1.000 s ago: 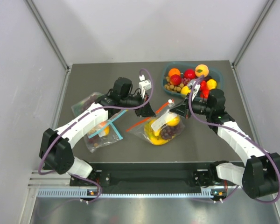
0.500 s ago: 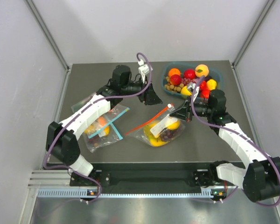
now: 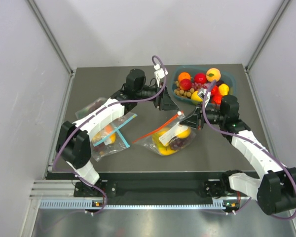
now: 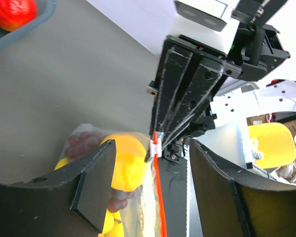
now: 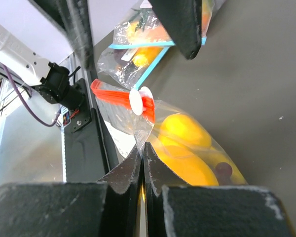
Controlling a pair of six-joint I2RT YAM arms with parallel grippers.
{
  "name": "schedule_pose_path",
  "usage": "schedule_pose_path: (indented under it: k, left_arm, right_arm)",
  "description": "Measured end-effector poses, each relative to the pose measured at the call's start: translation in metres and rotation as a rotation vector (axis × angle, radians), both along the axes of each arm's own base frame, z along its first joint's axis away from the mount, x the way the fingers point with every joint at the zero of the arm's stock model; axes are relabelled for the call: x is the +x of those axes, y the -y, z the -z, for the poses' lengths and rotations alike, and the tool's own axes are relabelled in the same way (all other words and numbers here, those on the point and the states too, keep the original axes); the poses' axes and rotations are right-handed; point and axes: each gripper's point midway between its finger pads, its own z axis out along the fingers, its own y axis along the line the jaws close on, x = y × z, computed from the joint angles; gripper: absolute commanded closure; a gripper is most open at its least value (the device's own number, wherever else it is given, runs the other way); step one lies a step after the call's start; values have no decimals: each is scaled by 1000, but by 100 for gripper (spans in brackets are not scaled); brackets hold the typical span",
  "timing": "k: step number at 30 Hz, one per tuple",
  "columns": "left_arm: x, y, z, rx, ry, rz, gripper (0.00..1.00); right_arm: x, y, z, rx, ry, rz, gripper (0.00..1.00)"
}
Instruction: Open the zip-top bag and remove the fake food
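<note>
The zip-top bag lies mid-table, its red-orange zip strip running up to a white slider. Inside it is the fake food: a lemon, bananas and grapes. My right gripper is shut on the bag's plastic corner just below the slider. My left gripper hangs open just behind the bag. In the left wrist view the slider and strip show between its open fingers, untouched, with the lemon beside them.
A teal basket of loose fake fruit stands at the back right, close behind my right arm. Two clear bags with blue zip strips lie on the left under my left arm. Walls enclose the table on three sides.
My left gripper has opened and drawn back and to the right, toward the bag's slider. My right gripper keeps its pinch on the bag corner and has barely moved.
</note>
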Motion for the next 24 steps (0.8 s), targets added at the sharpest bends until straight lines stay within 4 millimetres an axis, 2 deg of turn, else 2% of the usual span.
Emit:
schedule_pose_path:
  k: [12, 22, 24]
  left_arm:
    - [-25, 15, 3, 16, 23, 74, 37]
    - [-23, 18, 23, 85, 11, 56, 47]
    - [-23, 19, 28, 106, 6, 56, 52]
  right_arm:
    - [-1, 0, 0, -2, -7, 1, 100]
    - [-2, 1, 0, -5, -14, 0, 100]
    - [-2, 0, 0, -6, -14, -1, 100]
